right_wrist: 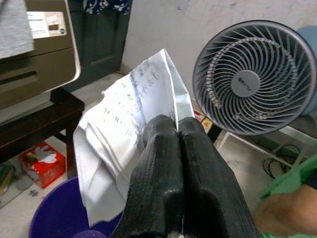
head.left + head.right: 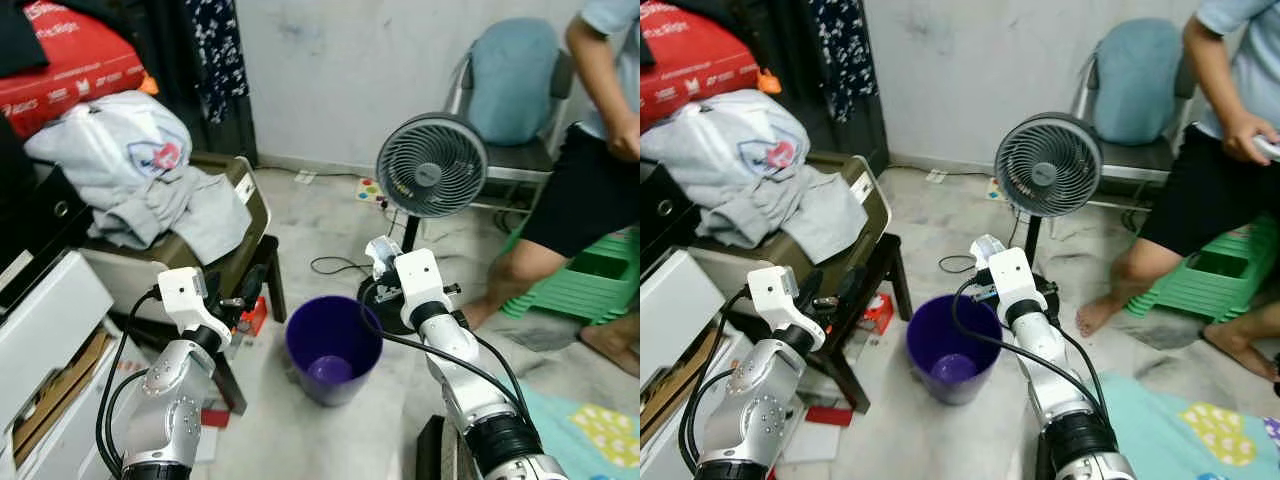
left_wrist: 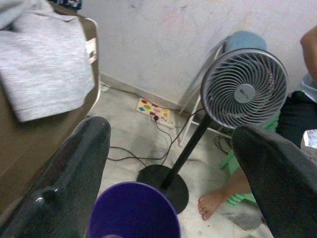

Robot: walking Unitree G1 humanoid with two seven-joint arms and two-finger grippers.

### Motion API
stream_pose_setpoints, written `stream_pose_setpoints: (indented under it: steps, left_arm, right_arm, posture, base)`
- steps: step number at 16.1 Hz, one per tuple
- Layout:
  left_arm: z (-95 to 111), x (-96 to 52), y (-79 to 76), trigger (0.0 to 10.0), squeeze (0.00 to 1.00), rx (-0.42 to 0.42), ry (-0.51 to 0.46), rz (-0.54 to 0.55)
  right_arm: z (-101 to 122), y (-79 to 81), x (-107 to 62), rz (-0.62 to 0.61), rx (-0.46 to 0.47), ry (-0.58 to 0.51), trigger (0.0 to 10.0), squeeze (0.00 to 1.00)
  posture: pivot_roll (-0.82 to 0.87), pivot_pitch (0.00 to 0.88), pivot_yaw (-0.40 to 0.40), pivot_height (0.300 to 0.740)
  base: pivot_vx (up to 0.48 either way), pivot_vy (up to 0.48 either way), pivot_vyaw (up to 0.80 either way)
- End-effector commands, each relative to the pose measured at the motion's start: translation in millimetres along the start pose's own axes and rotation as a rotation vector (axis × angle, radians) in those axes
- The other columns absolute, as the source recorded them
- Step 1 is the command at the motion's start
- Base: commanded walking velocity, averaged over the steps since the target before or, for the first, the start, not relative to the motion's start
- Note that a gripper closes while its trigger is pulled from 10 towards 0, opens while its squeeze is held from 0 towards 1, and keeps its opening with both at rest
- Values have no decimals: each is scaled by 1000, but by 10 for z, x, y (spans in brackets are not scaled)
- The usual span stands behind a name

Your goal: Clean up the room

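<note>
From the head camera you're looking down at a purple bin [image 2: 333, 350] on the pale floor [image 2: 330, 215], with a grey pedestal fan [image 2: 431, 165] just behind it. Your right tool [image 2: 382, 254] is up over the bin's far rim, and there's a scrap of white showing at its tip. Your left tool [image 2: 235, 296] sits lower, near the edge of the dark table [image 2: 255, 262] that carries a brown printer [image 2: 215, 235] heaped with grey clothes [image 2: 150, 165]. A person [image 2: 600, 150] sits on the right by a stack of green stools [image 2: 590, 280].

Left wrist now: both black fingers [image 3: 74, 173] stand wide apart, nothing between them. You see the bin's rim below, the fan ahead, a bare foot [image 3: 218, 201] beside its base.

Right wrist: here's your paper [image 1: 131, 134]. It's a crumpled white sheet, creased and folded over, with faint blue handwriting in lines across it. The two fingers [image 1: 158, 183] are pressed together, clamped on the sheet's edge, and it hangs just above the purple bin. A small red box [image 1: 43, 161] lies on the floor under the table.
</note>
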State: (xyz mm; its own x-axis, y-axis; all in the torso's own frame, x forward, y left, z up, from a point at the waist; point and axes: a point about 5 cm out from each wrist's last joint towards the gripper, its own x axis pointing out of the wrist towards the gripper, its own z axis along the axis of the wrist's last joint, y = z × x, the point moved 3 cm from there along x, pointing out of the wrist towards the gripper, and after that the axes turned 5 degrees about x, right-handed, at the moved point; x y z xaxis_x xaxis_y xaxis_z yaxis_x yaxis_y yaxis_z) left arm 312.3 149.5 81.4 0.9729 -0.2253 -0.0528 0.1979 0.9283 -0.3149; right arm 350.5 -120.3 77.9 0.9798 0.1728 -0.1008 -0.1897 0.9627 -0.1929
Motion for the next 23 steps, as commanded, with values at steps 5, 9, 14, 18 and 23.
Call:
stream_pose_setpoints:
  steps: [5,9,14,18,23]
  left_arm:
    - [46,2,2,10000,0,16,-15,-7]
    - [44,7,2,10000,0,17,-14,-7]
    - [35,3,1,10000,0,17,-9,-6]
    - [-5,13,29,10000,0,24,10,12]
    - [-321,214,192,10000,0,78,200,82]
  right_arm:
    - [28,-1,19,3,-6,-7,10000,0]
    - [24,-5,21,1,-5,-5,10000,0]
    - [8,-3,17,2,-5,0,10000,0]
    - [-19,-7,15,2,-7,8,10000,0]
    - [-221,142,109,21,64,147,10000,0]
  posture:
    - [-170,0,32,740]
    - [-171,0,31,740]
    - [-171,0,31,740]
    - [-171,0,31,740]
    - [-149,0,22,740]
  base:
    - [342,0,0]
    - [368,0,0]
    - [359,0,0]
    - [158,0,0]
    - [0,0,0]
